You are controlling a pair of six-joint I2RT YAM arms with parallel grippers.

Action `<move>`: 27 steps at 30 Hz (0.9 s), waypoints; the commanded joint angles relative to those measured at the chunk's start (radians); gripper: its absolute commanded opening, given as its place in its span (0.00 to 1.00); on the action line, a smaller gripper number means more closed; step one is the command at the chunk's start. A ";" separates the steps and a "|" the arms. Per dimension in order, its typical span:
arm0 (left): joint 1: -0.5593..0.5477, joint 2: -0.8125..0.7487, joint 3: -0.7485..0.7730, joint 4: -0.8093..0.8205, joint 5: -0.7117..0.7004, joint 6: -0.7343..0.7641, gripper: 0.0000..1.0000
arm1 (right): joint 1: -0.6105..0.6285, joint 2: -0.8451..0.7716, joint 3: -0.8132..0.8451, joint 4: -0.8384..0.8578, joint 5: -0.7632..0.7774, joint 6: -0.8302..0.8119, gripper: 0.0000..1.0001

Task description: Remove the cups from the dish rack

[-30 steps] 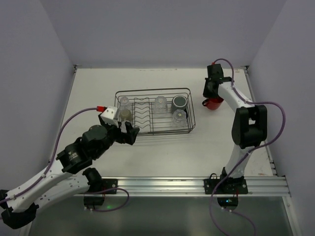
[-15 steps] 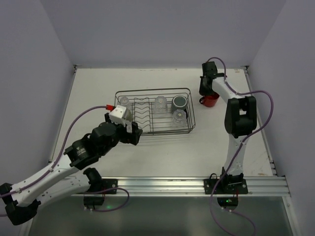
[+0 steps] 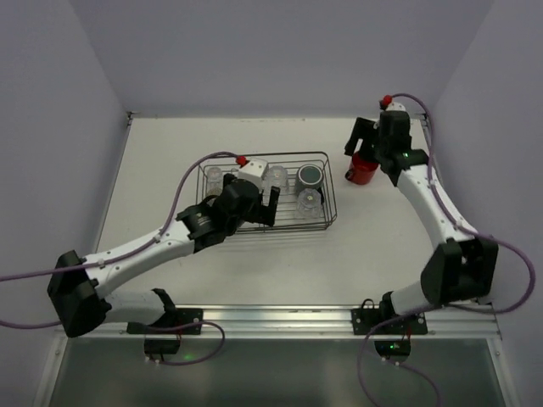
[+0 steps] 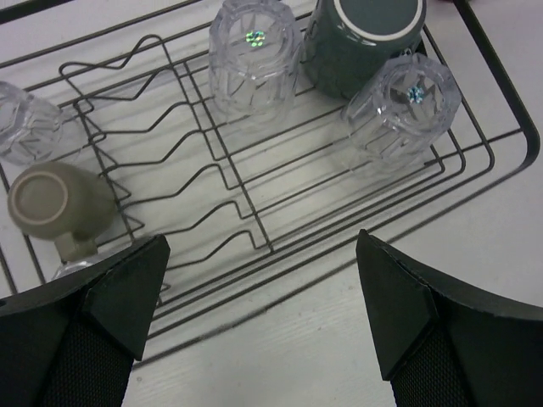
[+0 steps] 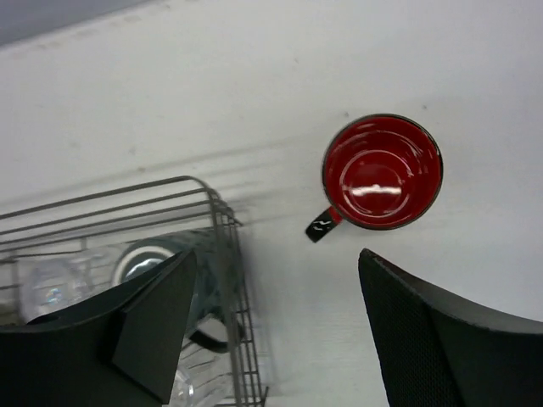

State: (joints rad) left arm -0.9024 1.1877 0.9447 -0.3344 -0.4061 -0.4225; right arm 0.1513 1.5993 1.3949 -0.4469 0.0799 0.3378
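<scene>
- left fingers (image 4: 261,246): spread wide, nothing between them, touching nothing
- they hang over the near side of the dish rack (image 4: 229,195), above the wavy dividers in its middle
- ahead of them in the left wrist view: two clear glasses, base up, one (image 4: 254,55) at the far side and one (image 4: 403,106) nearer the right end
- dark grey-green mug (image 4: 365,38) sits in the rack's far right corner, just beside both glasses; can't tell which way up it is
- olive-tan cup (image 4: 55,203) is at the left end, base towards the camera, with a third clear glass (image 4: 25,123) just beyond it
- right fingers (image 5: 278,254): also spread wide, empty, above the bench (image 3: 170,153) off the rack's far right corner
- red mug (image 5: 382,172): upright on the bench, mouth up, outside the rack and near that corner, handle pointing back towards the rack; it lies past the fingertips, not between them, no contact
- rack itself sits flat mid-bench, long side across the top view
</scene>
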 commanded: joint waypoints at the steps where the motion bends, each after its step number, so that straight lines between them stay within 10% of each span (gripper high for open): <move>1: 0.019 0.153 0.117 0.133 -0.037 0.028 1.00 | 0.007 -0.250 -0.202 0.184 -0.141 0.107 0.79; 8: 0.140 0.424 0.299 0.195 0.073 0.040 1.00 | 0.175 -0.660 -0.609 0.363 -0.187 0.190 0.78; 21: 0.172 0.682 0.468 0.216 0.104 0.133 0.99 | 0.192 -0.888 -0.711 0.338 -0.319 0.211 0.78; 27: 0.172 0.716 0.480 0.224 0.095 0.142 0.61 | 0.194 -0.897 -0.717 0.346 -0.345 0.227 0.78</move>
State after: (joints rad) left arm -0.7341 1.9125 1.3869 -0.1471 -0.3084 -0.3126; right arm 0.3412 0.7166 0.6853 -0.1387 -0.2310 0.5442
